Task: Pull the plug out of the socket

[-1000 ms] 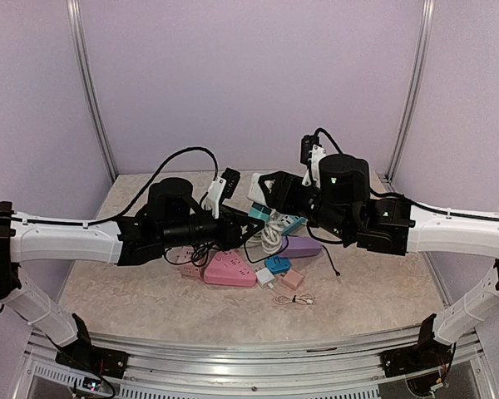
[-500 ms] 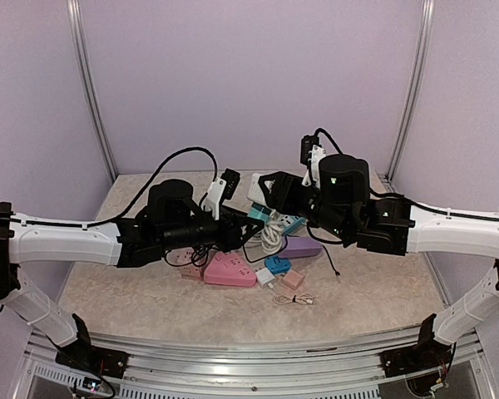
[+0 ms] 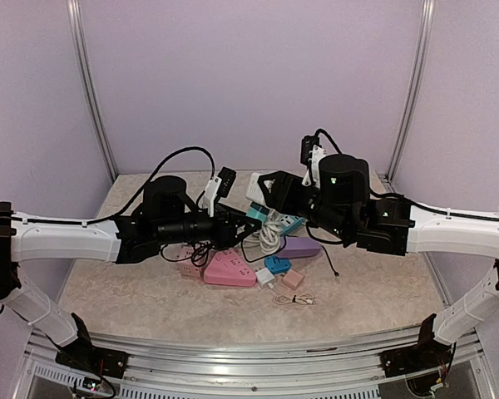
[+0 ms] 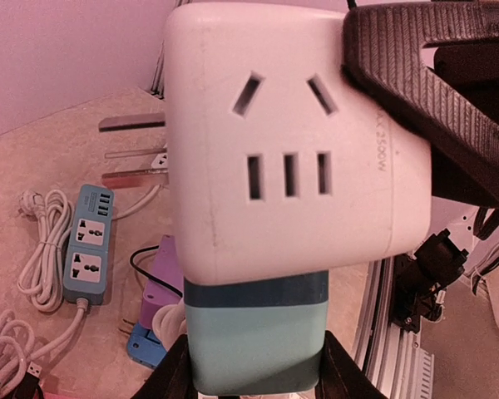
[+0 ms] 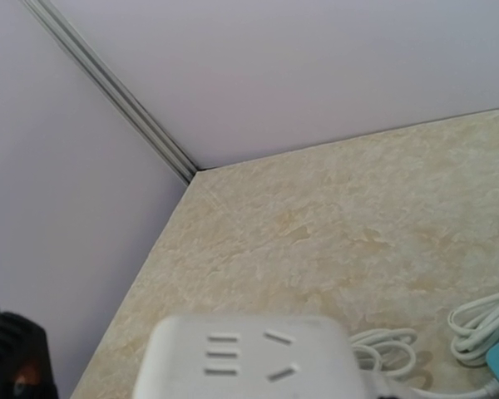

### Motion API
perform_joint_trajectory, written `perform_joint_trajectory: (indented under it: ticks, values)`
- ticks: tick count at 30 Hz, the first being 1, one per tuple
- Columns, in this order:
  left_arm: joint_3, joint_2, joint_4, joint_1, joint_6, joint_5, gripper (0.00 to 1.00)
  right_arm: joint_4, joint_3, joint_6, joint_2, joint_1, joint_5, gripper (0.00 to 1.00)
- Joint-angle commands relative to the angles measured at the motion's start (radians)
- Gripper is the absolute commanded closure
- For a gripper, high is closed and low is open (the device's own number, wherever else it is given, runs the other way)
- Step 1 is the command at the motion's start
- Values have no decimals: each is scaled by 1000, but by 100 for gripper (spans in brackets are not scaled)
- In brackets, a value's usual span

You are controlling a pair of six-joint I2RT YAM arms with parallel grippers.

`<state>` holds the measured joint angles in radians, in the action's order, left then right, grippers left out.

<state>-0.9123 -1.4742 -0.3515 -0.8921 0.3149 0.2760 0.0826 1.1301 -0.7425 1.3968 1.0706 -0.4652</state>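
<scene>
White plastic, the socket (image 4: 287, 150) is a cube held up above the counter (image 5: 358, 224), between the two arms near the middle. Its face with the slots fills the left wrist view. The teal plug (image 4: 254, 353) sits flush against its lower face, with no gap showing between them.

The left pincer (image 4: 254, 367) is partly closed on the plug, one finger (image 4: 173, 374) on each side and touching it. The right pincer (image 3: 264, 191) is about half open and clamped on the socket; one ribbed black finger (image 4: 416, 75) presses on the cube's upper right corner. Bare metal prongs (image 4: 133, 151) stick out of the socket's left side.

Below, on the counter, lie a blue strip (image 4: 89, 245) beside a coiled white cable (image 4: 41, 249), a pink strip (image 3: 230, 270) and a purple strip (image 3: 301, 246), close together. The right wrist view shows only the top of the socket at its lower edge.
</scene>
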Motion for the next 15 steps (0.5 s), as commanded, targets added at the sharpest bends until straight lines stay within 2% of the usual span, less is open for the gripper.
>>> perform_joint_trajectory:
  ticks: [1, 9, 12, 15]
  values:
    - [8, 39, 22, 7, 18, 0, 100, 17, -4, 67, -44, -43, -149, 100]
    - [-15, 44, 81, -114, -88, -323, 100, 30, -18, 54, -42, -43, -188, 100]
    - [-16, 44, 81, -143, -117, -398, 100, 34, -21, 48, -41, -42, -192, 100]
    - [-16, 41, 80, -149, -115, -404, 100, 36, -23, 45, -41, -43, -193, 100]
